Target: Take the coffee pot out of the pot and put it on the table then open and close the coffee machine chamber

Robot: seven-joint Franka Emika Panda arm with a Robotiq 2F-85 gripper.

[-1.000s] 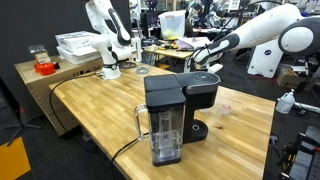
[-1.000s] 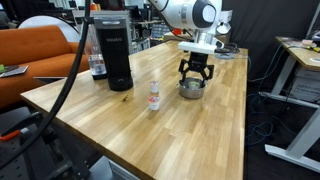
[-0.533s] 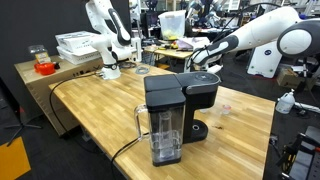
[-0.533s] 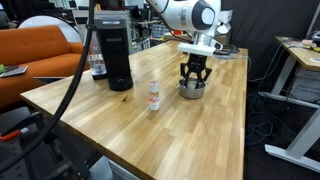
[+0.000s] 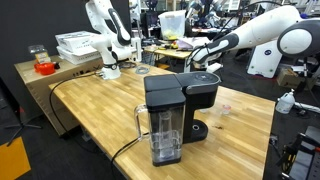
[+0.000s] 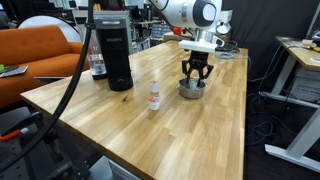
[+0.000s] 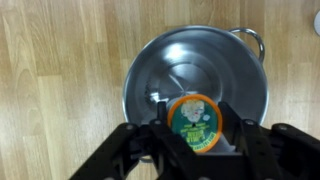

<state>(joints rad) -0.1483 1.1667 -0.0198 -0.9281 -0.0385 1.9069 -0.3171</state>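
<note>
Seen from the wrist, the tool (image 7: 194, 128) reaches into a round steel pot (image 7: 140, 70), its fingers (image 7: 235, 140) closed against both sides of a coffee pod (image 7: 192, 113) with a green and orange lid; the pod is inside the pot. The pot stands on the light-wood bench (image 6: 150, 130), well apart from the black coffee machine (image 6: 116, 55), whose chamber lid (image 5: 203, 80) is down.

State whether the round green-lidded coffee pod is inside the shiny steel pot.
Inside: the green-lidded coffee pod appears within the steel pot, flanked by the gripper.
</note>
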